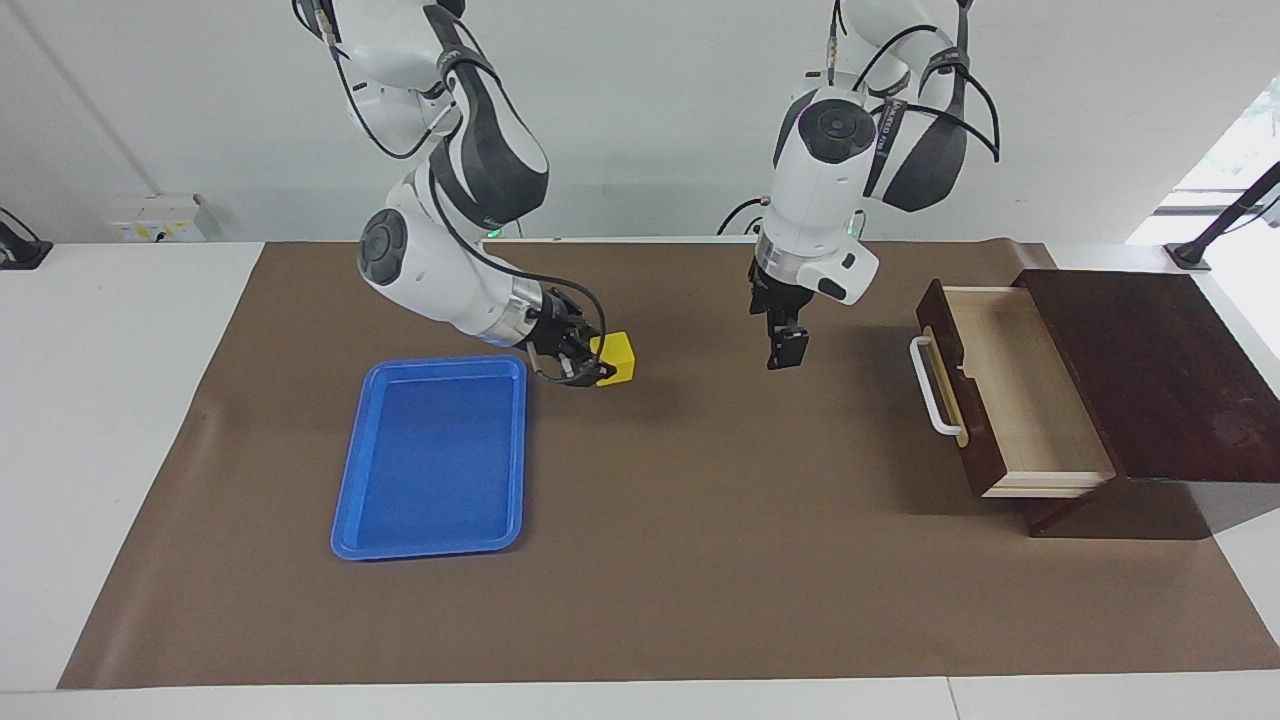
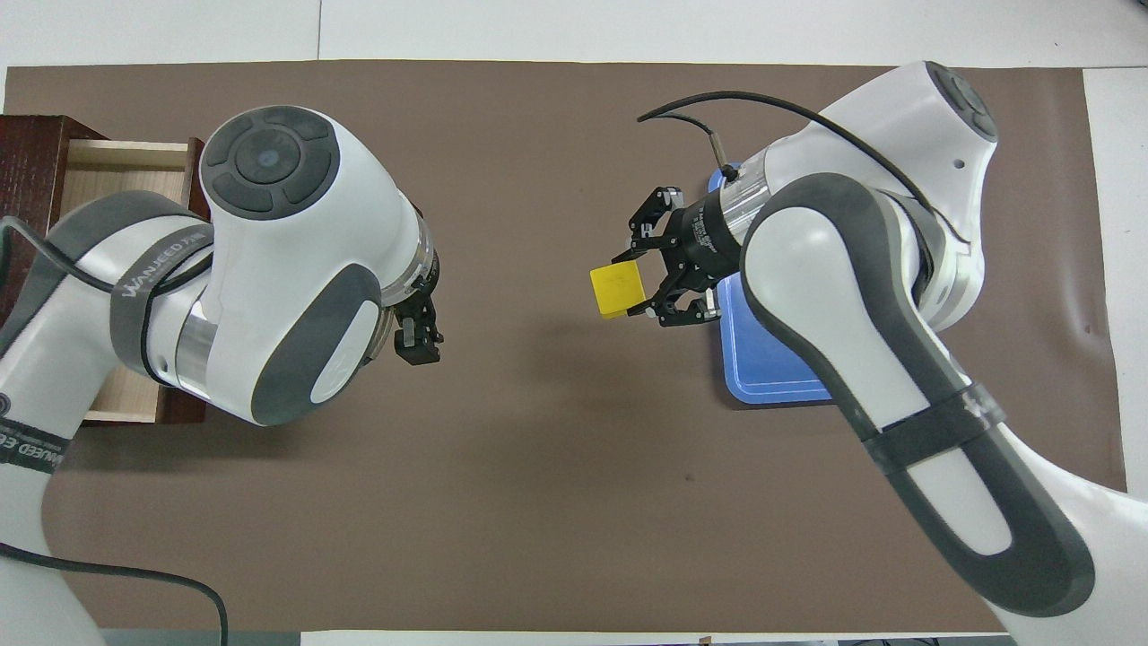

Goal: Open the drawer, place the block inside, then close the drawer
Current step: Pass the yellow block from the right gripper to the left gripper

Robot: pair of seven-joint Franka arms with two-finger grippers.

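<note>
So the block (image 1: 617, 358) is up in the air right now, pinched in the right pincer (image 1: 592, 366), and it's hanging over the bare brown mat (image 1: 700, 560) just past the edge of the blue tray (image 1: 432, 460), on the side toward the drawer. In the overhead view we see the same thing: the yellow cube sticks out of the pincer tips, with the fingers (image 2: 641, 246) clamped on two of its sides.

The tray lies flat on the mat at the right arm's end of the desk (image 1: 110, 420), with nothing in it.

The left pincer (image 1: 787, 352) points straight down over the middle of the mat, between the block and the drawer, holding nothing. We can't make out its fingertips clearly, but it looks to be at its wide setting.

The drawer (image 1: 1010, 385) is pulled out of its dark cabinet (image 1: 1150, 370) at the left arm's end of the desk. Its pale inside is showing, and its white handle (image 1: 930, 385) faces the middle of the desk.
</note>
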